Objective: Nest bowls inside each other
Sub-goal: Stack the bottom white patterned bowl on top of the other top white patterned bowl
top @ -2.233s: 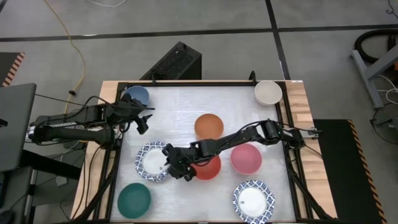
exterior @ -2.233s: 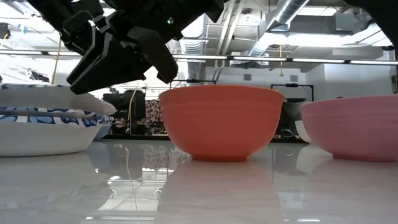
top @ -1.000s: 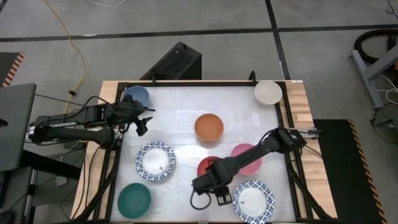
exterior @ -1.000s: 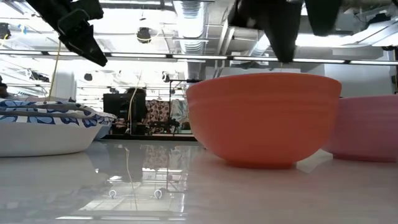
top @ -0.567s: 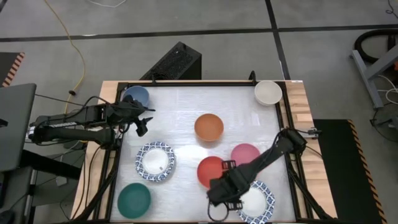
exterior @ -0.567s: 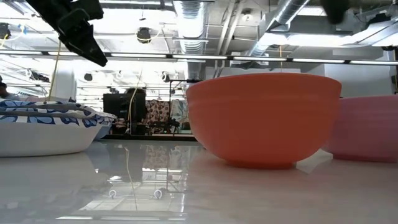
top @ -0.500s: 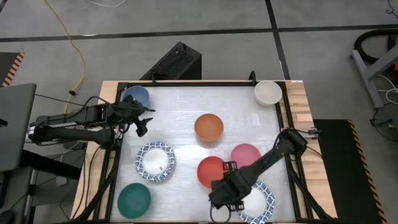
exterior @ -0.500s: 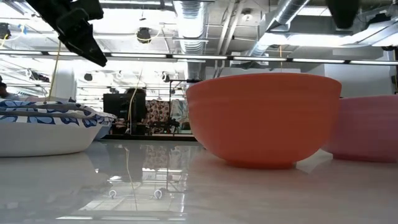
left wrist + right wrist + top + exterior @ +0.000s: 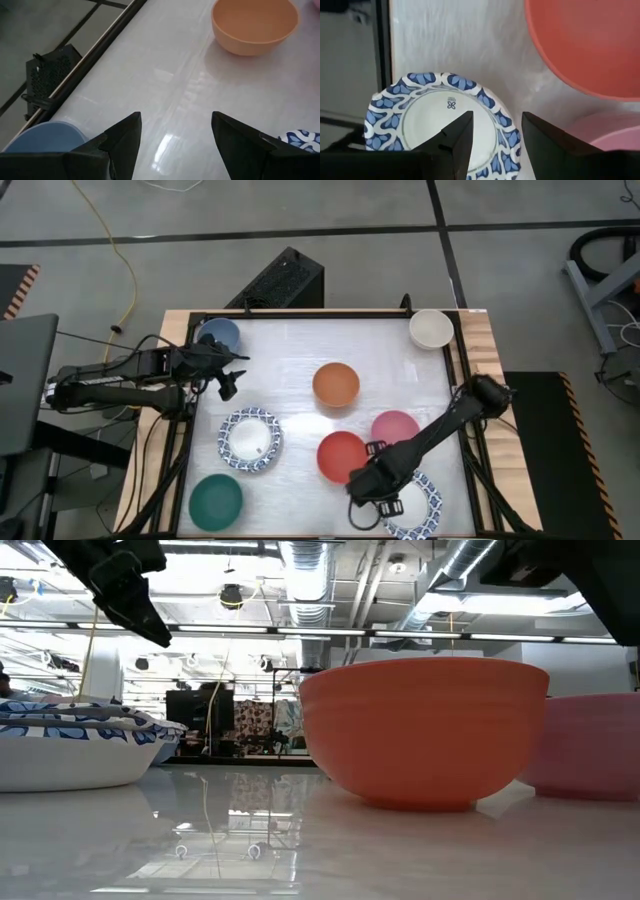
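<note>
Industrial lab: exposed ceiling ducts (image 9: 455,565)

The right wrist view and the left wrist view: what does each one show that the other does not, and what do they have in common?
Only the right wrist view shows a white bowl with a blue patterned rim under the open right gripper, plus the red bowl and a pink bowl. Only the left wrist view shows the plain blue bowl beside the open left gripper, the orange bowl farther off, and a black box on the floor. Both show the white table top and its dark edge rail.
</note>
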### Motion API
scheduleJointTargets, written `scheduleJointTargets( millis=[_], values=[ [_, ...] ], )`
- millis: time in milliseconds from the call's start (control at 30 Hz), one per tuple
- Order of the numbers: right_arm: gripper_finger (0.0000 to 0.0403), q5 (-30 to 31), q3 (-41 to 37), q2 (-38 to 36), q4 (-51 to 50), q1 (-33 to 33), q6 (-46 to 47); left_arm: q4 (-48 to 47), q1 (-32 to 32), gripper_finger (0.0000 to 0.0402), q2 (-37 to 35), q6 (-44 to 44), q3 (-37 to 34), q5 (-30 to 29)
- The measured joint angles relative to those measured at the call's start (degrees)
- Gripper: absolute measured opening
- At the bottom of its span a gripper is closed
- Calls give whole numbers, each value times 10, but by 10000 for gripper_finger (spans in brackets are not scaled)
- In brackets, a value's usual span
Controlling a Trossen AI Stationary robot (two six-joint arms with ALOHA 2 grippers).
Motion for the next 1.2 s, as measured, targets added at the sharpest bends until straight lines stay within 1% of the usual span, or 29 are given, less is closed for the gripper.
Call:
scheduleJointTargets(
  millis=[167, 267, 467, 633, 933, 1200],
  values=[
    [188, -2, -91, -56, 98, -11, 24, 0, 0, 232, 0, -2, 0, 0],
    [188, -7, -123, -67, 153, -11, 3, 0, 0, 232, 0, -3, 0, 0],
    [188, -14, -130, -61, 139, -2, -25, 0, 0, 232, 0, -10, 0, 0],
    [188, -14, -131, -61, 145, 4, -81, 1, 0, 232, 0, -16, 0, -1],
    [188, -26, -182, -61, 179, -1, -91, 1, 0, 232, 0, -24, 0, -3],
    [188, -41, -200, -61, 203, -2, -115, 1, 0, 232, 0, -24, 0, -3]
  ],
)
